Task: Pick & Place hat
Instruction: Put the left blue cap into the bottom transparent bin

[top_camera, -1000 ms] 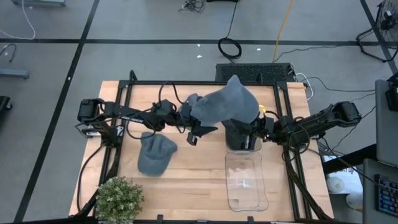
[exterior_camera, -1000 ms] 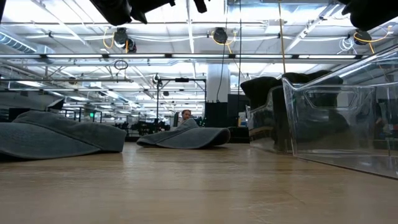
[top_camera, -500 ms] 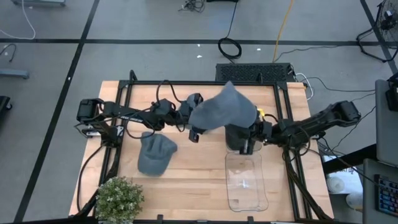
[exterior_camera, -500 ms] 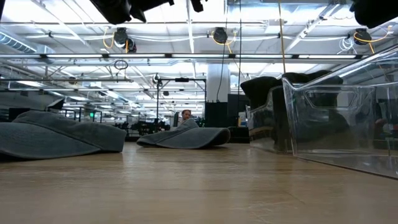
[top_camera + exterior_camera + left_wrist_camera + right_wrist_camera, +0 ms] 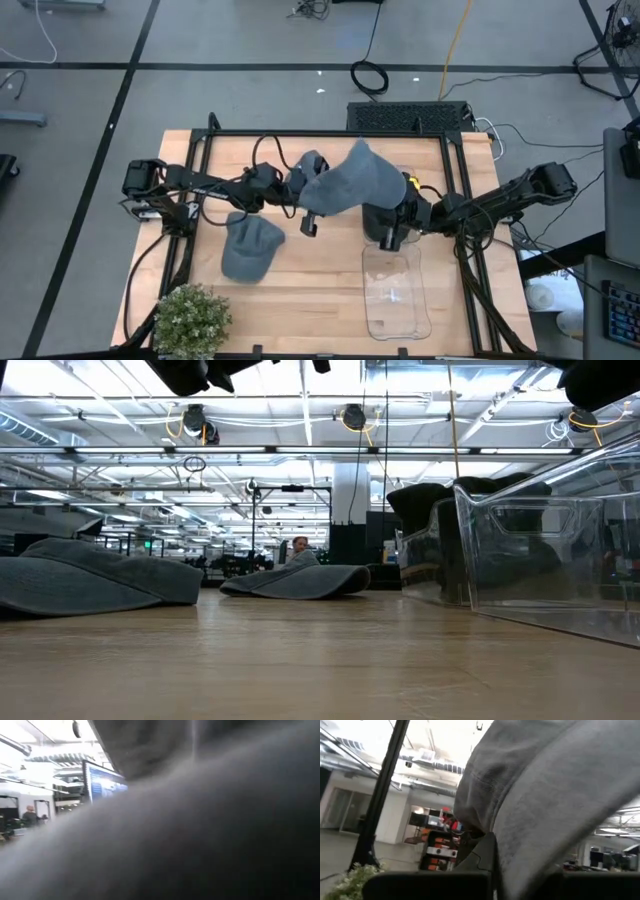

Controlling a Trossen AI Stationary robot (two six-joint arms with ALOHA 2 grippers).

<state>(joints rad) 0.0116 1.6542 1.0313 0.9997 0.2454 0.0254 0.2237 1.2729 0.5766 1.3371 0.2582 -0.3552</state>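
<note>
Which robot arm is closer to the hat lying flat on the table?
Left. The left pincer is up beside the flat hat, holding another raised hat. The right pincer is farther away, past the raised hat.

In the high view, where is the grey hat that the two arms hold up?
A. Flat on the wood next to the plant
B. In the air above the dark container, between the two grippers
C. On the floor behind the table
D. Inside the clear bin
B: the lifted hat hangs over the dark container, between the left gripper and the right gripper.
</note>
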